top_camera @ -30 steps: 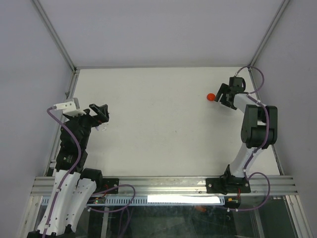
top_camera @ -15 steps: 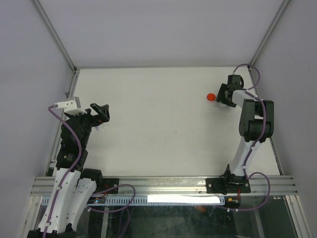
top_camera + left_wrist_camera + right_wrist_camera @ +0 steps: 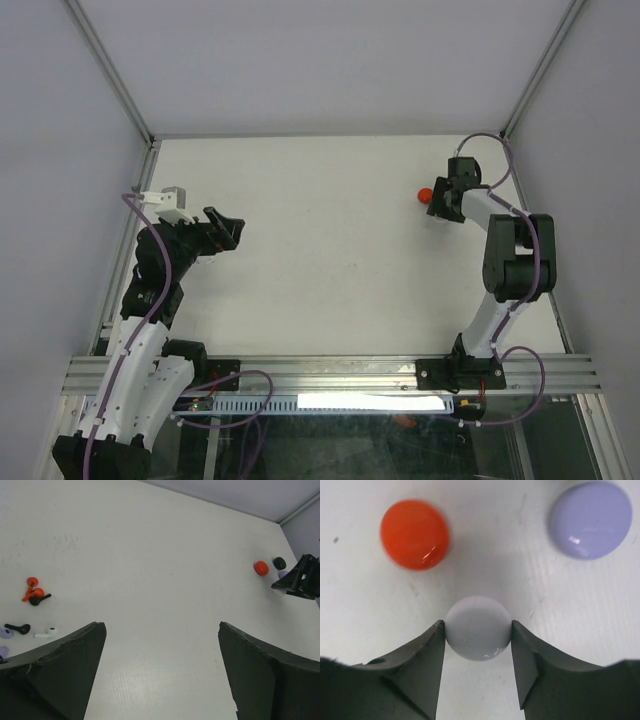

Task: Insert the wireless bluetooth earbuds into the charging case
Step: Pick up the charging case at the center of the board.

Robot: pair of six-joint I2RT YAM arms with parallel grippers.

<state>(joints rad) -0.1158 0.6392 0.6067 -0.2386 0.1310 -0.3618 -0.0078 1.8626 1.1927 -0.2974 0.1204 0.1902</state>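
Right gripper [image 3: 477, 635] pinches white round case [image 3: 478, 624] on the table [image 3: 360, 610] (both fingers touching it). Red case [image 3: 415, 534] and lavender case [image 3: 591, 519] lie just beyond, apart. Left gripper [image 3: 161, 630] gapes wide; stemmed earbuds [image 3: 37, 592] scattered near it.

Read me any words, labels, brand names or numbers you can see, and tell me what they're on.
None can be read. The white round piece, red round piece and lavender round piece are blank in the right wrist view; the table shows no print.
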